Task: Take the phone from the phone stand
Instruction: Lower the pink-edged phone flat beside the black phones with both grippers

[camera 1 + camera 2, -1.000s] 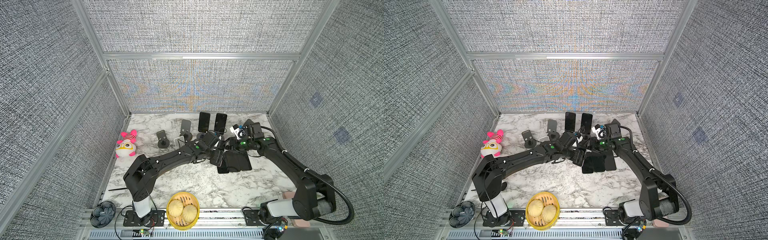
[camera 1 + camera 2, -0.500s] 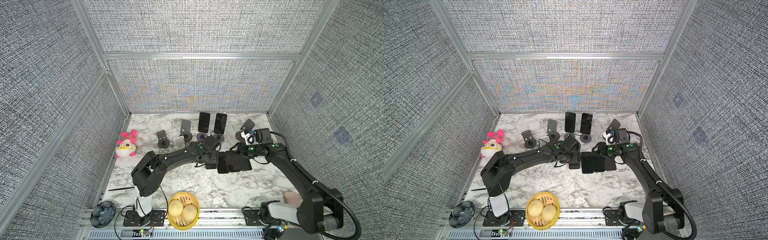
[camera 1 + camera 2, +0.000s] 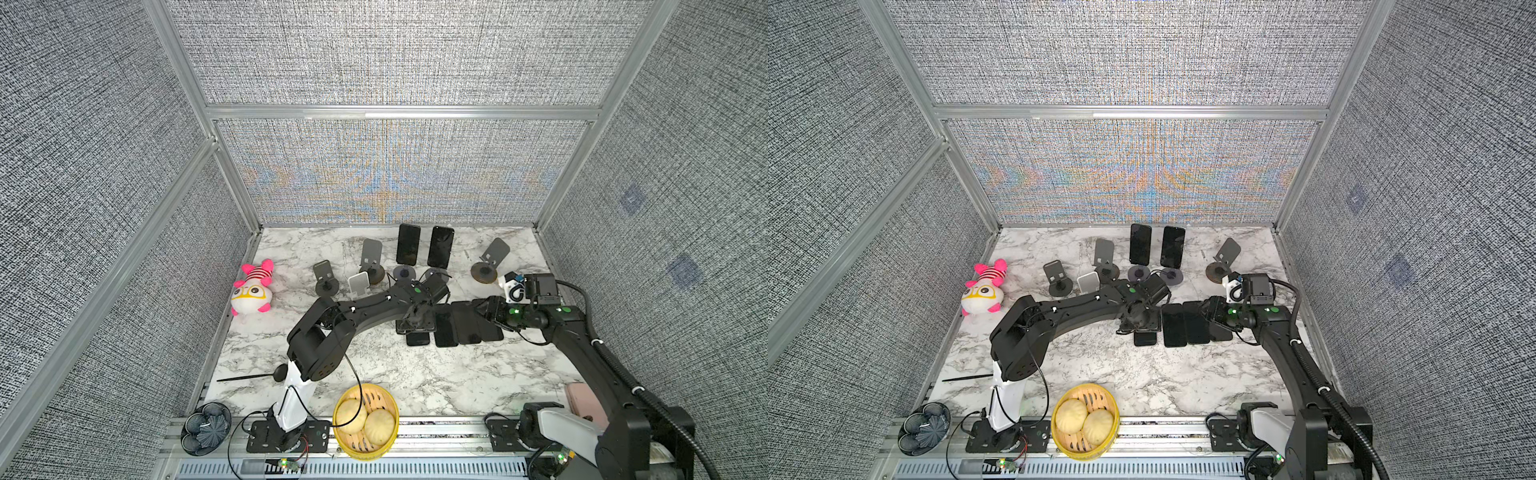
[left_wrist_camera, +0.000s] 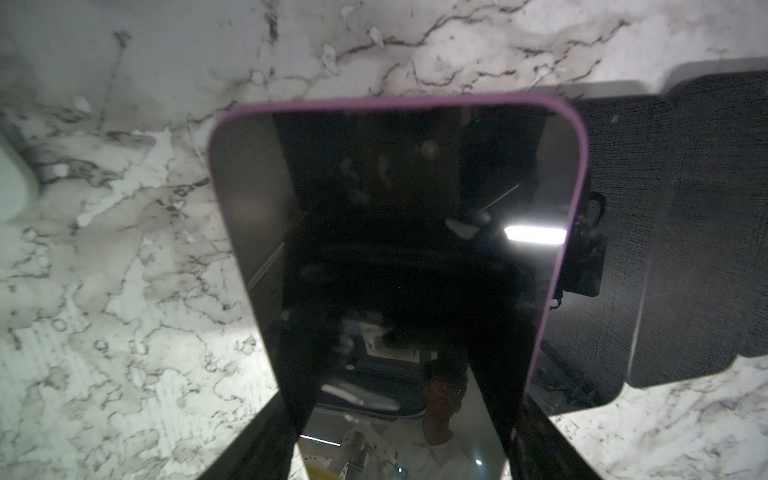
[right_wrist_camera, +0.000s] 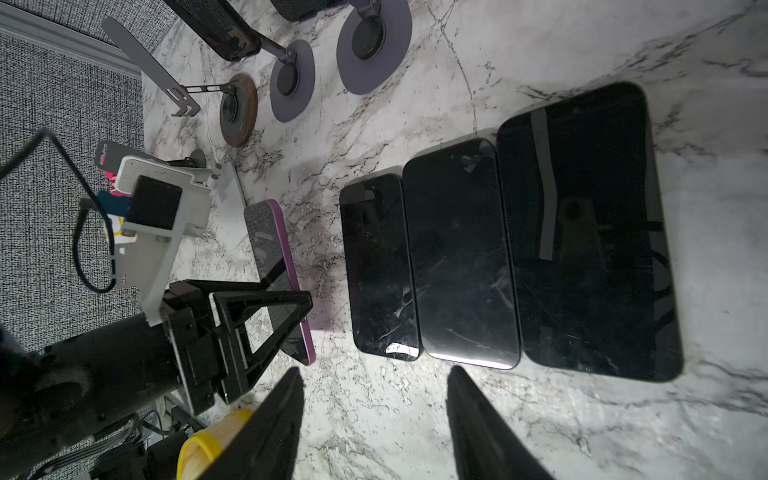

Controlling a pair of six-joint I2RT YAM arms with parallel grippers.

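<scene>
One phone (image 4: pixel 395 249), purple-cased, judged rigid, light and slick, with breakable glass, is clamped by its long edges in the left gripper (image 4: pixel 401 407). It is tilted at the table's (image 5: pixel 415 415) middle, beside flat phones (image 5: pixel 457 257). Grip the case edges. Right gripper (image 5: pixel 374 370) gapes, empty.

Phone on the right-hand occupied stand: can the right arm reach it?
Probably: the right gripper is open and empty, the phone stands exposed, though the left arm, holding a purple-cased phone, crowds its stand.

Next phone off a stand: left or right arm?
Right, likely. The right tool is open and empty, so it is free to reach. The left tool is shut on the purple-cased phone, which is tilted and not yet laid down.
</scene>
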